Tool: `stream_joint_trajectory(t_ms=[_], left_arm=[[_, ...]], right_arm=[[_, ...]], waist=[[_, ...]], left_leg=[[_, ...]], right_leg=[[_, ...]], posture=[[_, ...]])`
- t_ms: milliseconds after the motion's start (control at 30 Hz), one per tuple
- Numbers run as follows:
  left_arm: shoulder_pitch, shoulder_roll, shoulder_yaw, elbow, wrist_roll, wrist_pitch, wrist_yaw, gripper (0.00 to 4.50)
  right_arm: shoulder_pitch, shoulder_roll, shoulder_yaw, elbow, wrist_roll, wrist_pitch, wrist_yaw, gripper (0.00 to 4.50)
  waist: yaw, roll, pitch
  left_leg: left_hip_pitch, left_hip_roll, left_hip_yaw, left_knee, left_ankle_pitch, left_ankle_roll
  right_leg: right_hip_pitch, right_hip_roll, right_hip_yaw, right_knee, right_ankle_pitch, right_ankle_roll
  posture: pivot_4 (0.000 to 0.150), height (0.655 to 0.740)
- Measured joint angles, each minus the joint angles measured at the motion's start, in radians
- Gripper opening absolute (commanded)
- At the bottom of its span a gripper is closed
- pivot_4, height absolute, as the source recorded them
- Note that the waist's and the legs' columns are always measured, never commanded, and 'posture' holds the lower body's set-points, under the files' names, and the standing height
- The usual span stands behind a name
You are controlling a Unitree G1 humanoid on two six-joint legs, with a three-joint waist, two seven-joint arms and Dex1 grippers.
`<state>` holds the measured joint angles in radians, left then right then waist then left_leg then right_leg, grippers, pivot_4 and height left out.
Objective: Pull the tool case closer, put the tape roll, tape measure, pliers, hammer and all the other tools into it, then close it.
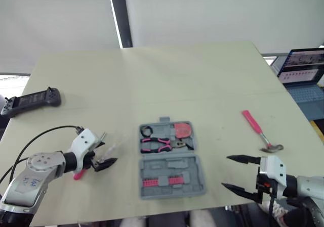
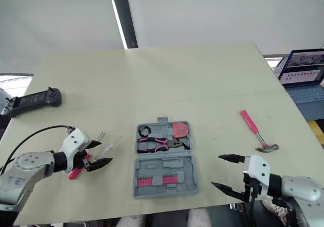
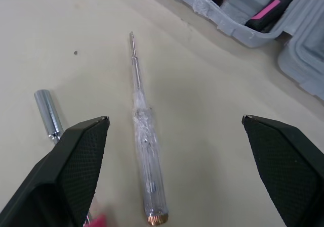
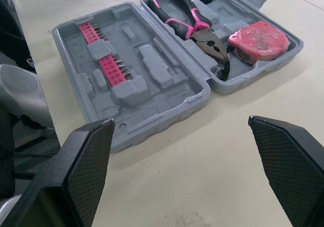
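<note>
Here the left gripper (image 3: 174, 118) hangs low over the table with its two fingers spread wide. A screwdriver (image 3: 144, 136) with a clear handle lies flat between them, touching neither. It looks light and stiff, and the smooth plastic handle may slip or roll, so the thick middle of the handle seems the best place to pinch it, not the thin metal shaft. A small chrome socket (image 3: 46, 110) lies just beside it, close to one finger, and could get knocked. Something pink (image 1: 78, 175) sits under this gripper; what it is I cannot tell.

The right gripper (image 1: 226, 172) is also spread open and holds nothing, just right of the tool case (image 1: 172, 166). The case lies open near the front edge of the table. Its far half holds the tape roll (image 1: 147, 131), pliers (image 1: 162, 144) and tape measure (image 1: 183, 130), and its near half holds pink bits (image 1: 163, 181). The hammer (image 1: 260, 132) lies loose on the table beyond the right gripper. It is probably heavy at the head, so a grip near that end should balance better.

The table (image 1: 192, 80) is pale, smooth and flat. A black controller (image 1: 30, 101) rests at its far left. Beyond the right edge is a laptop (image 1: 304, 73), and pale blinds (image 1: 202, 9) hang behind.
</note>
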<state>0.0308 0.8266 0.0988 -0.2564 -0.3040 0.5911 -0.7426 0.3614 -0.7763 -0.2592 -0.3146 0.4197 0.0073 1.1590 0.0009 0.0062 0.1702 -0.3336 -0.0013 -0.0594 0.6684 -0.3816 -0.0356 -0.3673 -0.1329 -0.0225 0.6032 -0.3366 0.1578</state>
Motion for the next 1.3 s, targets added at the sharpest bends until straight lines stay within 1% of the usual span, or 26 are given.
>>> stream_joint_trajectory(t_ms=[133,300,533,633,733,867,900,1167,1233,1300], left_arm=[[-0.032,-0.011,-0.04,0.042,0.028,-0.012,-0.001,4.5],[-0.06,-0.046,-0.082,0.078,0.051,-0.014,0.009,4.5],[-0.075,-0.067,-0.098,0.099,0.07,-0.011,0.013,4.5],[-0.085,-0.072,-0.098,0.104,0.07,0.003,0.018,3.72],[-0.093,-0.077,-0.098,0.106,0.072,0.02,0.022,2.16],[-0.094,-0.08,-0.098,0.106,0.072,0.03,0.021,0.19],[-0.095,-0.08,-0.098,0.105,0.072,0.031,0.021,0.04],[-0.097,-0.08,-0.099,0.105,0.073,0.029,0.014,0.04],[-0.097,-0.079,-0.096,0.105,0.056,0.026,-0.015,0.04],[-0.094,-0.074,-0.086,0.088,0.012,0.023,-0.068,0.04]], right_arm=[[0.019,-0.004,-0.032,-0.011,0.0,0.012,-0.015,4.47],[0.031,-0.006,-0.038,-0.033,0.0,0.019,-0.023,4.47],[0.044,-0.007,-0.063,-0.038,0.0,0.024,-0.028,4.47],[0.041,-0.007,-0.063,-0.038,0.0,0.032,-0.029,4.5],[0.036,-0.007,-0.063,-0.038,0.0,0.036,-0.03,4.5],[0.034,-0.008,-0.063,-0.038,0.0,0.037,-0.03,4.5],[0.034,-0.008,-0.063,-0.038,0.0,0.038,-0.03,4.5],[0.036,-0.008,-0.063,-0.037,-0.001,0.037,-0.03,4.5],[0.034,-0.008,-0.063,-0.036,-0.002,0.036,-0.03,4.5],[0.02,-0.008,-0.062,-0.032,-0.004,0.035,-0.031,4.5]], waist=[[0.0,0.0,0.0],[0.001,0.0,0.0],[0.002,0.0,0.0],[0.003,0.0,0.0],[0.002,0.0,0.0],[0.002,0.0,0.0],[0.002,0.0,0.0],[0.002,0.001,-0.001],[0.002,0.001,-0.001],[0.001,0.001,-0.001]], left_leg=[[0.0,0.0,0.001,0.0,0.0,0.0],[-0.001,0.0,0.001,0.001,0.0,0.0],[0.0,0.0,0.001,0.001,0.0,0.0],[0.0,0.0,0.001,0.001,0.0,0.0],[0.0,0.0,0.001,0.001,0.0,0.0],[0.0,0.0,0.001,0.001,0.0,0.0],[0.0,0.0,0.001,0.001,0.0,0.0],[0.0,0.0,0.001,0.001,0.0,0.0],[0.0,0.0,0.001,0.002,0.0,0.0],[-0.001,0.0,0.001,0.002,0.0,0.0]], right_leg=[[-0.001,0.0,0.0,0.001,0.0,0.0],[-0.001,0.0,0.0,0.002,0.0,0.0],[-0.002,0.0,0.0,0.003,0.0,0.0],[-0.002,0.0,0.0,0.003,0.0,0.0],[-0.002,0.0,0.0,0.003,0.0,0.0],[-0.002,0.0,0.0,0.004,0.0,0.0],[-0.002,0.0,0.0,0.004,0.0,0.0],[-0.002,0.0,0.0,0.004,0.0,0.0],[-0.002,0.0,0.0,0.004,0.0,0.0],[-0.002,0.0,0.0,0.004,0.0,0.0]], posture=[[0.15,0.74],[0.15,0.74],[0.15,0.74],[0.15,0.74],[0.15,0.74],[0.15,0.74],[0.15,0.74],[0.15,0.74],[0.15,0.74],[0.15,0.74]])
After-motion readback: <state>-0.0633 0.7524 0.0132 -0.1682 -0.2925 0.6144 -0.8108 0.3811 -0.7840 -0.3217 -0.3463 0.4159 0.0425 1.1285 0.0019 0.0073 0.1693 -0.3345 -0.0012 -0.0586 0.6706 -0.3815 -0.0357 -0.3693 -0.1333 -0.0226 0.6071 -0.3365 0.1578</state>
